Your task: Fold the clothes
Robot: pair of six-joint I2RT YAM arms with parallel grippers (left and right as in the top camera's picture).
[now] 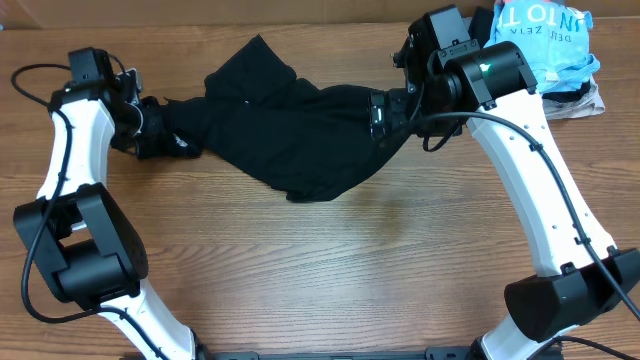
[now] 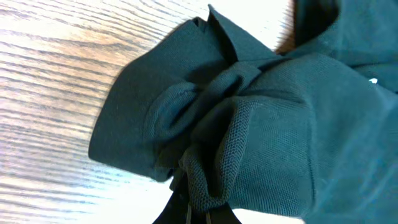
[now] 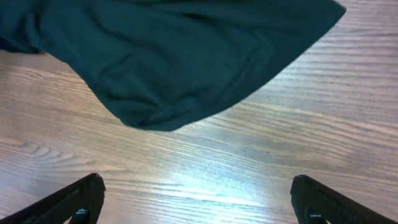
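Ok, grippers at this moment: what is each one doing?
Left gripper: shut on the black T-shirt, fabric bunched between its fingers.
Right gripper: open, holding nothing, over the table.

You're working on a wooden table [image 1: 330, 260] with a warm brown grain. The black T-shirt [image 1: 290, 130] lies crumpled across its far middle, bunched into folds at the left end and spreading wider toward the right. In the far right corner you have a light blue shirt with white lettering [image 1: 545, 40] heaped on top of other folded garments [image 1: 580, 100], of which only the edges show beneath it.
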